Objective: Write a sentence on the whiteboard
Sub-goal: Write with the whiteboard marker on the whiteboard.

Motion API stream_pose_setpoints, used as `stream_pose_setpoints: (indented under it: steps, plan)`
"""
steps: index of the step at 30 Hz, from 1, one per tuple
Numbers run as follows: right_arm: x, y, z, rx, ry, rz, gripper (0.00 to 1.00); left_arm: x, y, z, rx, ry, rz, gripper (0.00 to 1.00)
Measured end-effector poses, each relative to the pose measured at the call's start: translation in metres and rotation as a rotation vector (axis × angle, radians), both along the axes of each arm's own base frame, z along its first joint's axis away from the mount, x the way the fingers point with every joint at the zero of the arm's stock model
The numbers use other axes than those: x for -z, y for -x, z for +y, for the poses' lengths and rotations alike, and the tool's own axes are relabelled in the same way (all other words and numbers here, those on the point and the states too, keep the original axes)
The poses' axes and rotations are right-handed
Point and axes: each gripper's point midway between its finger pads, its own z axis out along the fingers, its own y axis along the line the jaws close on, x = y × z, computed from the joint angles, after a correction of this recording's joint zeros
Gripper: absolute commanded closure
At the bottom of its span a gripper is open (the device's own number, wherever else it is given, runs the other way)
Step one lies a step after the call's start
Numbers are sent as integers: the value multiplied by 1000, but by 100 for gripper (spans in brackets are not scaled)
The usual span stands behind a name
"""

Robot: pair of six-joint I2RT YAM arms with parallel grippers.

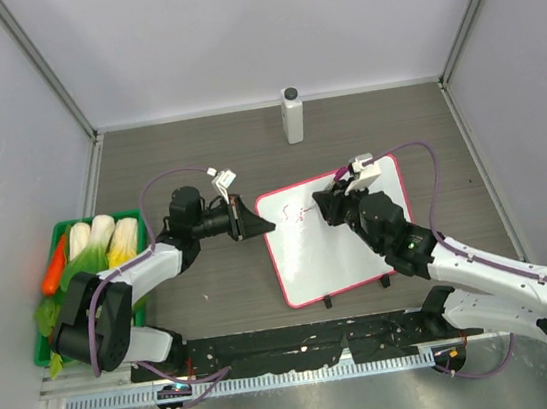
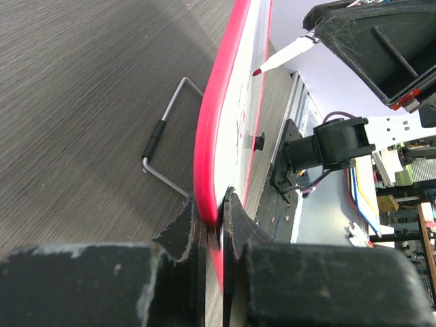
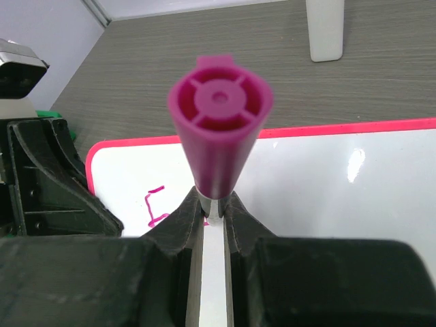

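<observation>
The whiteboard (image 1: 345, 250) with a pink-red frame lies tilted mid-table. My left gripper (image 1: 256, 223) is shut on its left edge; in the left wrist view the red frame (image 2: 216, 129) runs between the closed jaws of the left gripper (image 2: 221, 219). My right gripper (image 1: 330, 203) is shut on a marker (image 3: 219, 122) with a magenta end, held over the board's upper left. The marker tip (image 2: 257, 71) is at the board face. Of the sentence, only a few small pink strokes show; they are faint in the top view (image 1: 300, 214).
A white bottle with a dark cap (image 1: 292, 113) stands at the back centre. A green tray (image 1: 57, 227) of vegetables sits at the far left. A wire stand (image 2: 167, 136) lies on the table behind the board. White walls enclose the table.
</observation>
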Motion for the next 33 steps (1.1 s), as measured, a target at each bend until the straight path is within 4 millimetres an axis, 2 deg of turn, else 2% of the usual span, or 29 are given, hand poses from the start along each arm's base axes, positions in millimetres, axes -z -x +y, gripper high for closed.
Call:
stream_pose_setpoints:
  steps: [14, 26, 33]
  plan:
    - [1, 0, 6, -24, -4, 12, 99, 0, 0, 0, 0, 0, 0, 100]
    - [-9, -4, 6, -4, -35, -20, 99, -1, 1, 0, 2, 0, -2, 100]
    - [-9, -4, 5, 0, -34, -20, 99, -1, 1, 0, 2, 1, -3, 100]
